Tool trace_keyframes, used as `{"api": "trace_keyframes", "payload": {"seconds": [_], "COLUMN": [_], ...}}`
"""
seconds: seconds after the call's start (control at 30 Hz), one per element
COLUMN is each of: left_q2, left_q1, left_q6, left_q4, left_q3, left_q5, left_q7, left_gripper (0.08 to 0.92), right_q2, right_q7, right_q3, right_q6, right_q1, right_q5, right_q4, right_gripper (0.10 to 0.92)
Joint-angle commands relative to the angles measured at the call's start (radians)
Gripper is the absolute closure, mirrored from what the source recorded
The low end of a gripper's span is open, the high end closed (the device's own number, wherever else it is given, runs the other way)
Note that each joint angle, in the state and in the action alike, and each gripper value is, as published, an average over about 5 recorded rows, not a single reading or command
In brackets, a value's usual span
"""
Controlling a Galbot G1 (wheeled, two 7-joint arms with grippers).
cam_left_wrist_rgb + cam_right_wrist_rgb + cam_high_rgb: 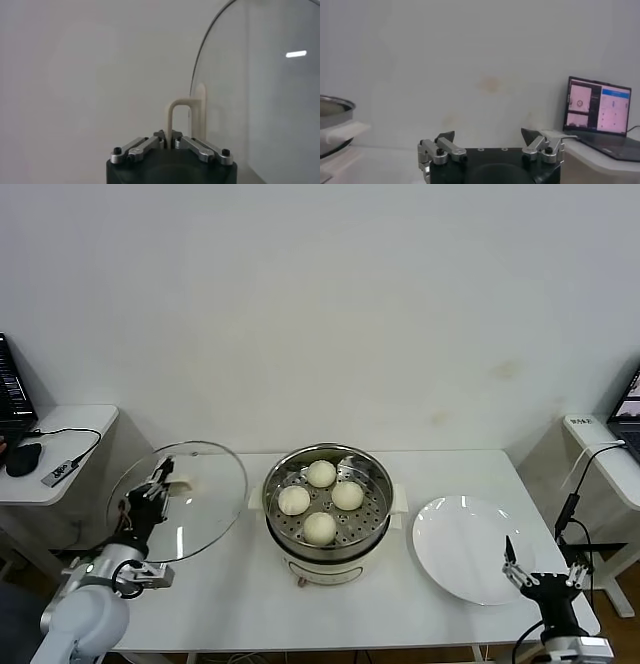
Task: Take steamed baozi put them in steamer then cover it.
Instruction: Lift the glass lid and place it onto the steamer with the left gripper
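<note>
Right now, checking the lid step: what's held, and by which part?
The left gripper holds the glass lid by its cream handle; the right gripper holds nothing.

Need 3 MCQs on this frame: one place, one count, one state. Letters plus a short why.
1. Where is the round clear glass lid?
A. on the steamer
B. held left of the steamer
C. on the plate

2. How many cream-white buns sit in the round steel perforated steamer basket?
A. two
B. three
C. four

3. The right pincer is:
A. open, empty
B. shut on a bun
C. holding the plate

Key: B, the left pincer grips its handle beside the pot; C, four buns show; A, fingers spread by the flat white round plate.
</note>
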Motion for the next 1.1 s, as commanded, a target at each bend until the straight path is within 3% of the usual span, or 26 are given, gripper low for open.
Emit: {"api": "trace_keyframes", "payload": {"seconds": [0.03,0.3,0.6,0.8,1.1], "left_q2": [0.078,-0.09,-0.304,-0.418,-0.501], "left_q1": [-0.118,-0.296,-0.399,-0.445,-0.45], "left_q6": [0.171,0.26,0.273,0.325,0.341], "left_q4": [-0.159,-0.074,0.011,0.066,0.142], "left_q3": [0.266,0.429,0.517,0.589,0.654], "left_q5": [-0.068,0.273,0.547,0.565,0.601], "left_q7": [0.077,0.212,0.361,0.41,0.411], "left_gripper": [0.86,0.86,0.86,0.86,0.86], "right_q2": [0.002,0.05,0.07,0.076,0.082], "right_q7": [-0.008,-0.015,-0.019,-0.017,-0.014], "right_q3": [-0.014,-0.053,-0.067,-0.06,-0.057], "right_q6": [0.004,0.018,0.032,0.038,0.045], "right_q1": [0.002,0.01,0.007,0.001,-0.007], "right_q5": [-0.066,-0.211,-0.274,-0.284,-0.287], "right_q4": [-0.031,-0.059,-0.064,-0.071,-0.068], "right_gripper": [0.203,0.203,0.203,0.203,0.203]}}
